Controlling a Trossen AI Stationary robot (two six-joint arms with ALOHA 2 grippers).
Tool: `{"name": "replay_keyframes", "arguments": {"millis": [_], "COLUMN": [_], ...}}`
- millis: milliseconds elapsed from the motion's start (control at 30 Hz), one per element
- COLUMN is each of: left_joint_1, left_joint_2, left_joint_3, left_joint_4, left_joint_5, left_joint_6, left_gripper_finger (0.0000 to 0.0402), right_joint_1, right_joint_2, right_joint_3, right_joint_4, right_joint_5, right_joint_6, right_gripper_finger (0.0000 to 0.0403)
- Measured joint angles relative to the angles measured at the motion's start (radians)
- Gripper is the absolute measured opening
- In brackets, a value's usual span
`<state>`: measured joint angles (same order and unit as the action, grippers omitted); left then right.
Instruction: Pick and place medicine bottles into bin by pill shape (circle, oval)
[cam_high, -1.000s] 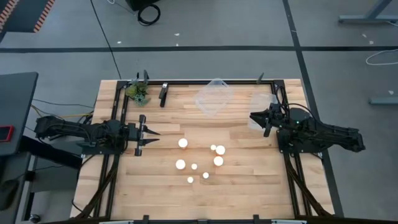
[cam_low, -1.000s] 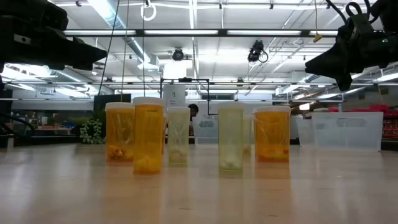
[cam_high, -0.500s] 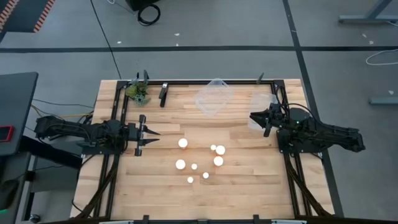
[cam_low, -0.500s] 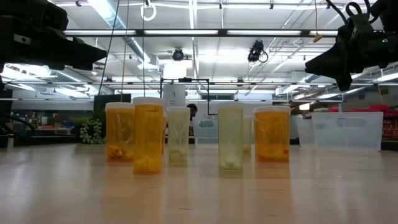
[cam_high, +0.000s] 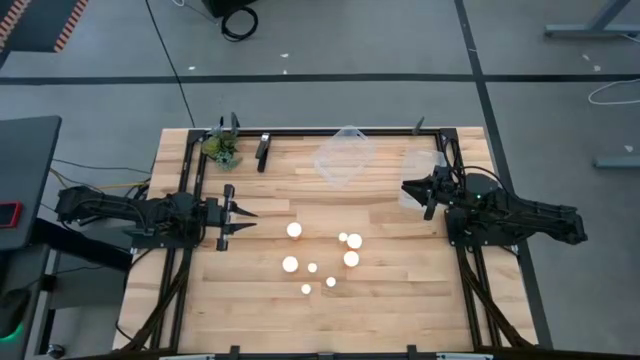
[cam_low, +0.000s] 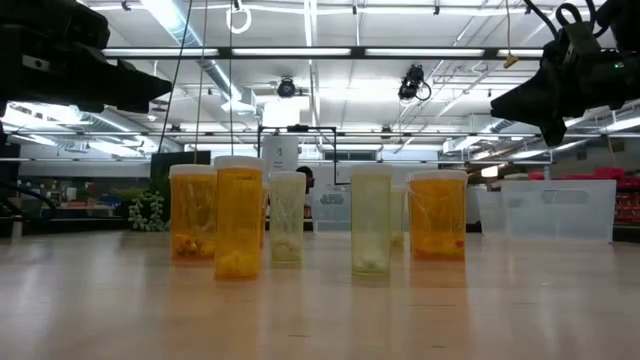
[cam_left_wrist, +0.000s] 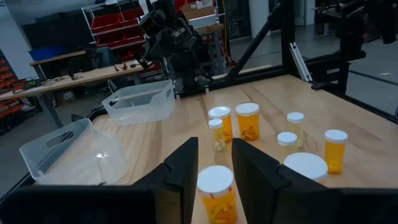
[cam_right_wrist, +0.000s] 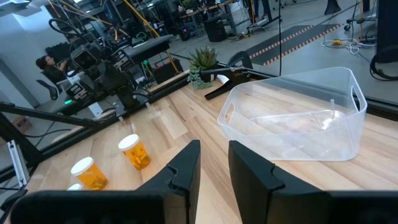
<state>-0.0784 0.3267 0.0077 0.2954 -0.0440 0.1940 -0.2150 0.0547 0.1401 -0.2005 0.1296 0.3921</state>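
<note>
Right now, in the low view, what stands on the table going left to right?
Small plant → orange bottle → taller orange bottle → pale bottle → pale bottle → orange bottle → clear bin.

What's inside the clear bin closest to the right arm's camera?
The clear bin looks empty: the wood of the table shows through its see-through walls and floor. No medicine bottles are inside; the ones in view stand apart on the table. Reflections blur the floor somewhat.

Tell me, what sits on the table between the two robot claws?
In the high view, bare wood lies straight between the left gripper and the right gripper. The medicine bottles stand just nearer the front edge, the clear bin farther back.
</note>
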Motion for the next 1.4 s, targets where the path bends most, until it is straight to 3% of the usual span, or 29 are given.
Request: {"name": "replay_keyframes", "arguments": {"millis": [433,733,967,1100,1400], "left_joint_1": [0.000,0.000,0.000,0.000,0.000], "left_joint_2": [0.000,0.000,0.000,0.000,0.000], "left_joint_3": [0.000,0.000,0.000,0.000,0.000], "left_joint_4": [0.000,0.000,0.000,0.000,0.000], "left_joint_5": [0.000,0.000,0.000,0.000,0.000], "left_joint_6": [0.000,0.000,0.000,0.000,0.000], "left_gripper_finger": [0.0107,0.0107,0.0107,0.0107,0.0107], "right_joint_1": [0.001,0.002,0.002,0.002,0.064], "right_joint_2": [0.000,0.017,0.047,0.118,0.388], "right_joint_3": [0.000,0.000,0.000,0.000,0.000], "right_joint_4": [0.061,0.091,0.088,0.091,0.206], "right_joint_5": [0.000,-0.231,-0.366,-0.355,-0.225], "right_joint_6": [-0.079,-0.104,-0.006,0.016,0.052], "right_gripper_finger": [0.0090,0.0090,0.0090,0.0090,0.0090]}}
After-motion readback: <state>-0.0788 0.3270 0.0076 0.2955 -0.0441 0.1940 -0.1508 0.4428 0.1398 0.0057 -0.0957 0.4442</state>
